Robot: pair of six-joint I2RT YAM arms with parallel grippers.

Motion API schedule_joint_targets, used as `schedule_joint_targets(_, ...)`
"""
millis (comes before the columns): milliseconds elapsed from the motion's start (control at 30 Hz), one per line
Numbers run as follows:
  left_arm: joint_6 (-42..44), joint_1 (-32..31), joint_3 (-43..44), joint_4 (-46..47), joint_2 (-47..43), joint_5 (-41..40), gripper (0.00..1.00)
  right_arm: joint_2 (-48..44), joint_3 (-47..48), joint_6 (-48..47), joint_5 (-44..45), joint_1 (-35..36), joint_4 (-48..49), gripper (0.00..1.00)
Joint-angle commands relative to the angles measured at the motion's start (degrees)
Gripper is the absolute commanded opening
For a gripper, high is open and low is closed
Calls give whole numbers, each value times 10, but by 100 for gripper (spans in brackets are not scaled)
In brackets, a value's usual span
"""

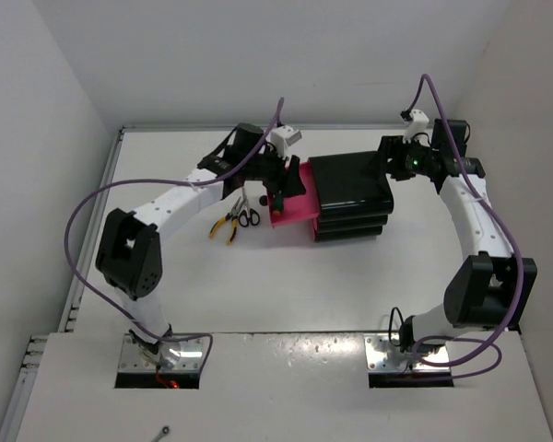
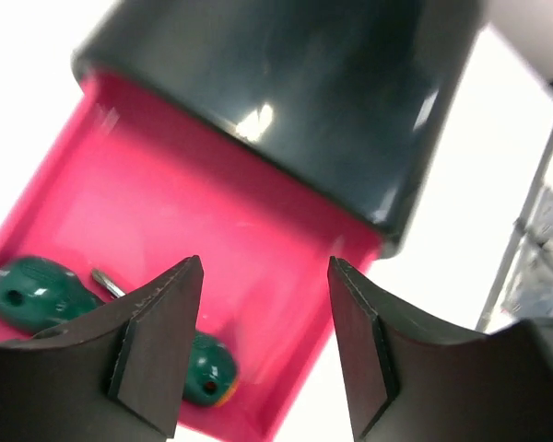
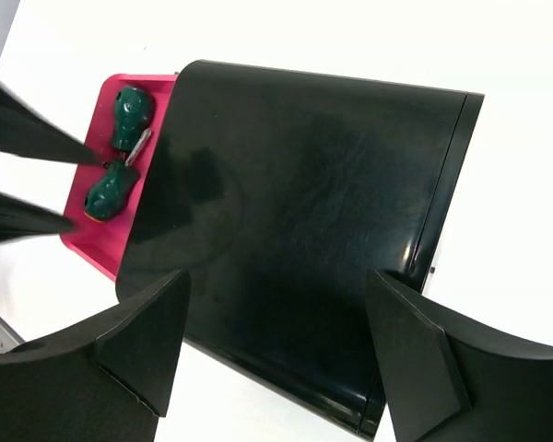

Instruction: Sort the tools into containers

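Note:
The glossy black box [image 1: 350, 184] stands mid-table with its top pink drawer [image 1: 300, 210] pulled out to the left. Two green-handled screwdrivers [image 2: 28, 290] [image 2: 207, 368] lie in that drawer [image 2: 166, 184]; the right wrist view shows them too [image 3: 129, 106] [image 3: 111, 189]. My left gripper [image 2: 263, 313] hangs open just above the drawer, nothing between its fingers. Yellow-handled pliers [image 1: 223, 226] and black-handled scissors [image 1: 247, 216] lie on the table left of the drawer. My right gripper [image 3: 276, 322] is open over the box's back right part [image 3: 304, 184].
Purple cables loop from both arms [image 1: 74, 230] [image 1: 433, 92]. White walls close the table at the back and sides. A small metal tool [image 1: 161, 431] lies on the base board near the front left.

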Motion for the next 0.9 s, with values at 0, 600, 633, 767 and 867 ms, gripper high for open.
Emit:
schedule_joint_targets(0, -45, 18, -5, 89, -110, 15, 62, -25, 26, -13, -4, 1, 8, 76)
schedule_joint_targets(600, -165, 203, -257, 54, -161, 79, 53, -75, 21, -18, 31, -5, 2, 76)
schedule_joint_targets(633, -165, 211, -257, 54, -153, 87, 51, -75, 21, -18, 37, -5, 2, 76)
schedule_joint_targets(767, -184, 225, -246, 71, -115, 137, 49, -80, 15, -25, 37, -5, -9, 76)
schedule_joint_targets(867, -233, 240, -246, 117, -76, 222, 46, -86, 9, -25, 37, -5, -9, 76)
